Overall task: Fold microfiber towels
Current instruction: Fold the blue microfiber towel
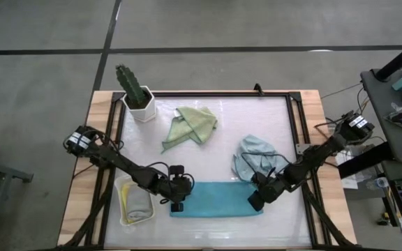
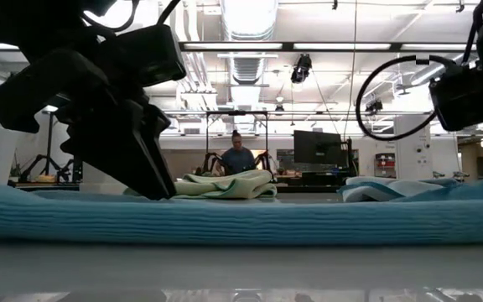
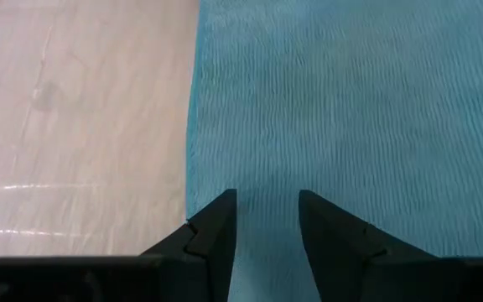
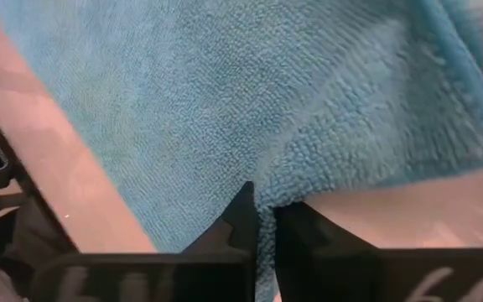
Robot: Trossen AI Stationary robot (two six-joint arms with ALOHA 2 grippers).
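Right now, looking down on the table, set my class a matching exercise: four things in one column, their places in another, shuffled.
Things:
1. teal towel
2. green towel
3. pale blue towel
4. potted cactus

Places:
A. far left corner of the table
B. crumpled at the right, beside the right arm
C. flat along the near edge, between both pincers
D. crumpled near the far middle

Pairs: 1-C, 2-D, 3-B, 4-A

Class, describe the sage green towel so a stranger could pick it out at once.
Start at the potted cactus in the table's far left corner. Just to its right lies the sage green towel, loosely crumpled. Unlike the flat teal towel both grippers work on and the pale blue towel, it lies alone, untouched.
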